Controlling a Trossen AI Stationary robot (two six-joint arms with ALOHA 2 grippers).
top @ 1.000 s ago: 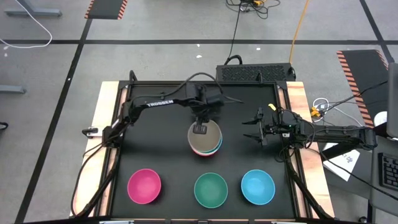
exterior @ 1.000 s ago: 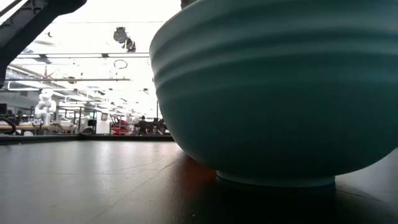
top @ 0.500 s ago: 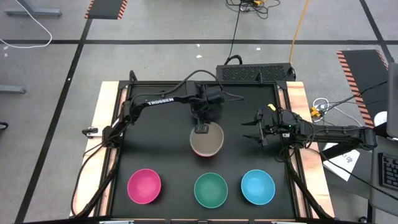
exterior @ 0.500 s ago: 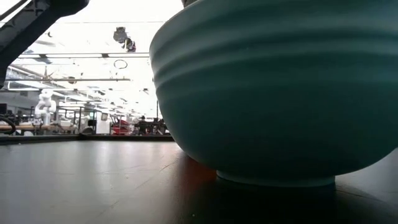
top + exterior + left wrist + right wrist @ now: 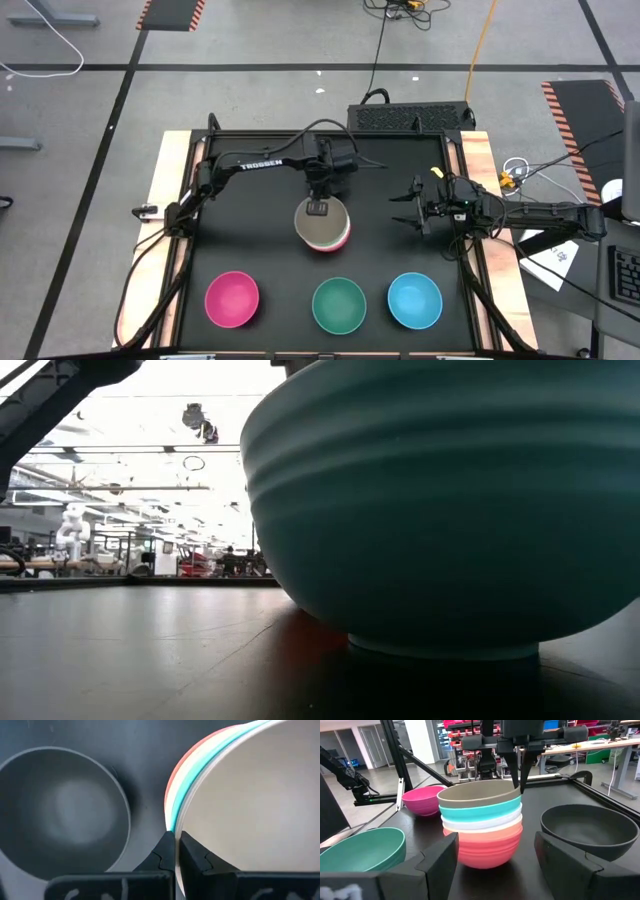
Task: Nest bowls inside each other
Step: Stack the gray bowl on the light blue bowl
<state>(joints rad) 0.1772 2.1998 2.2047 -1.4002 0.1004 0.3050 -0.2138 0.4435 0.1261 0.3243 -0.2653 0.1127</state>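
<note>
The left claw (image 5: 318, 207) – clenched on the stack's (image 5: 482, 827) rim – has dragged it slightly leftward; the black bowl (image 5: 590, 831) sits beside it, un-nested. The right claw (image 5: 412, 210) waits released.

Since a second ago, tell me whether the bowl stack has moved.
Yes. The bowl stack, gripped at its rim by the left gripper, has slid leftward in the high view, off its earlier line above the green bowl.

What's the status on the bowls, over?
Left hand shut on stack's tan bowl rim. Right hand open, waiting aside. Black bowl, pink, green, blue still loose.
</note>
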